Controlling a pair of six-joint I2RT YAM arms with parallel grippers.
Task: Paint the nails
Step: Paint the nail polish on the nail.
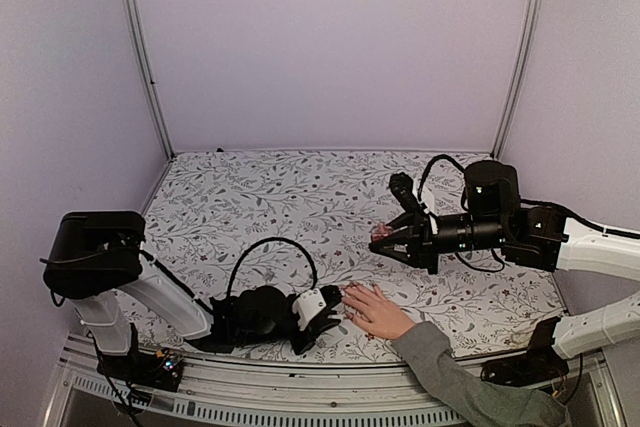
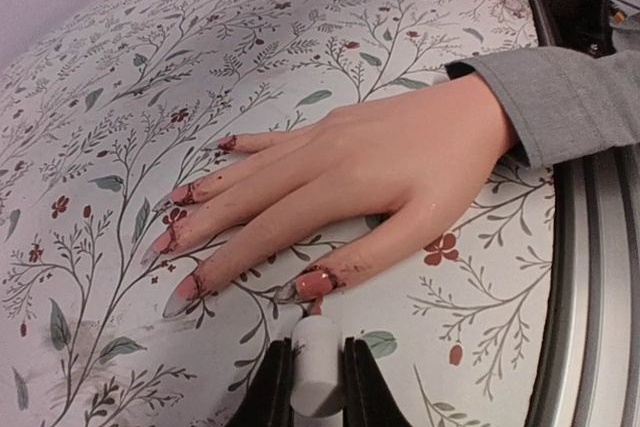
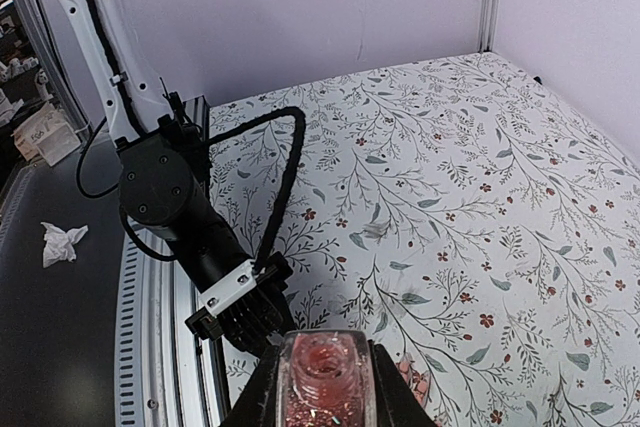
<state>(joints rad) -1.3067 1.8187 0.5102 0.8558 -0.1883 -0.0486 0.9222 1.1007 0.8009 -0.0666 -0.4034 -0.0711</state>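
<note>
Left hand is clamped on a white brush handle, low over the counter, tip right at the nearest nail. The nails are on a person's hand lying flat, palm down, at the counter's near edge, grey sleeve behind it. Dark red smears sit at the nail bases. Right hand is closed around an uncapped pink polish bottle, held above the counter, well apart from the fingers.
</note>
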